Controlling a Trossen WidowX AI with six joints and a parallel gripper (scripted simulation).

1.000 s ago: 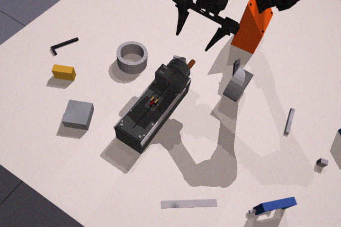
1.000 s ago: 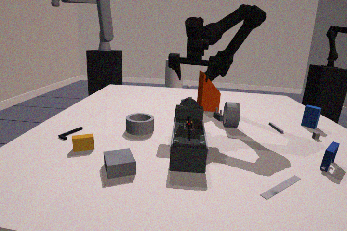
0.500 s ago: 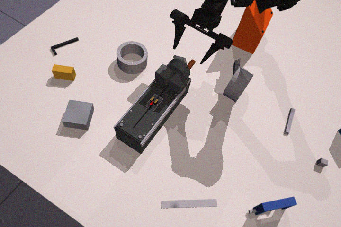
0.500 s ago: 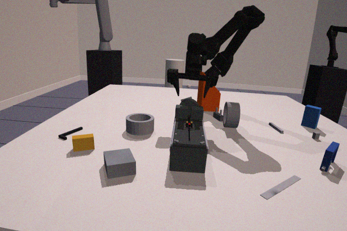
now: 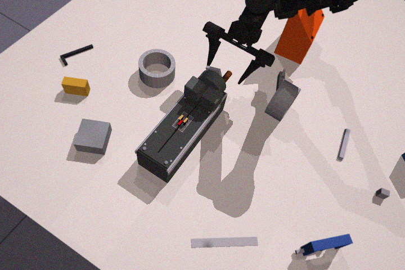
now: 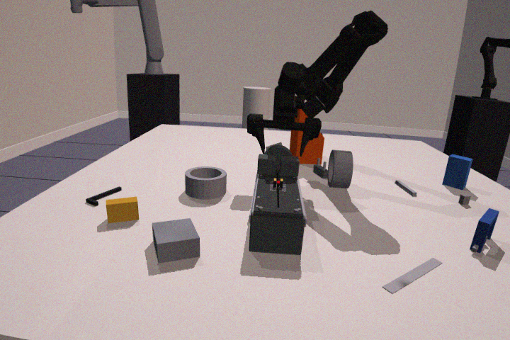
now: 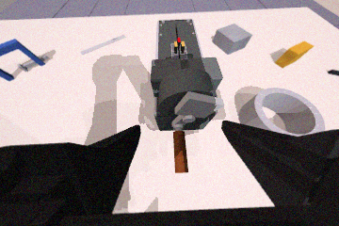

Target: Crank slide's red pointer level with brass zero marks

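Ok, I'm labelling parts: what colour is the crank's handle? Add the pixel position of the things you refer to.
Reddish brown; the handle (image 5: 227, 76) (image 7: 180, 153) shows best in the wrist view.
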